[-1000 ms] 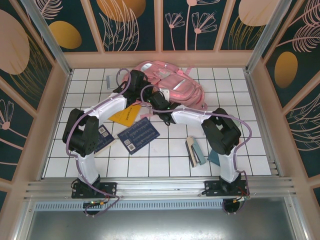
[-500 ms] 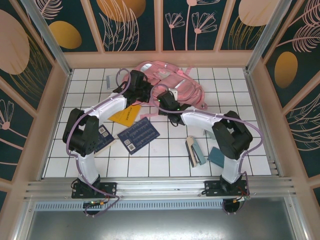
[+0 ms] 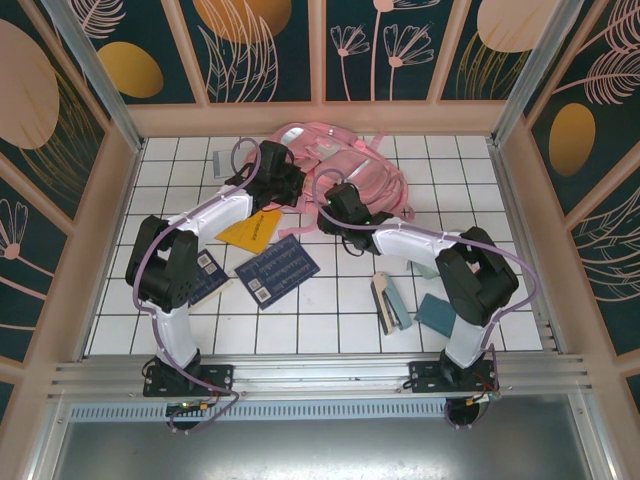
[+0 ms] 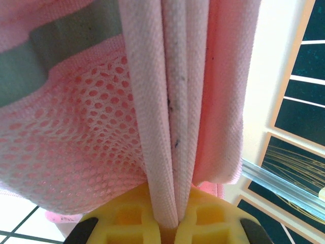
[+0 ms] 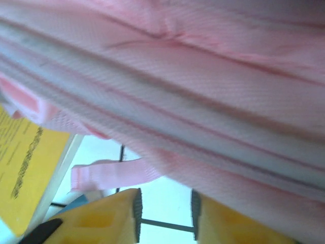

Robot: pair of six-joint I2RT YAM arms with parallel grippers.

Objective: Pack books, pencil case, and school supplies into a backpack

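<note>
Backpack (image 3: 345, 165) lay at the far middle of the tiled bench (image 3: 330, 320). The left hand (image 4: 170, 223) was clamped on a fold of its pink fabric, beside the mesh pocket. The right hand (image 5: 165, 211) sat close against the backpack's side, fingers apart with nothing between them. The yellow book (image 3: 250, 230) and navy book (image 3: 277, 270) lay by the left arm, and the stapler (image 3: 390, 300) and teal pad (image 3: 437, 313) by the right.

floor (image 3: 330, 320): white tiles, dark grid | walls (image 3: 270, 50): teal panels, peach floral | frame (image 3: 300, 372): aluminium

One backpack (image 3: 372, 178), two arms (image 3: 215, 213) (image 3: 420, 243), one yellow book (image 3: 252, 230), two dark books (image 3: 280, 270) (image 3: 208, 276), one teal pad (image 3: 436, 313)
</note>
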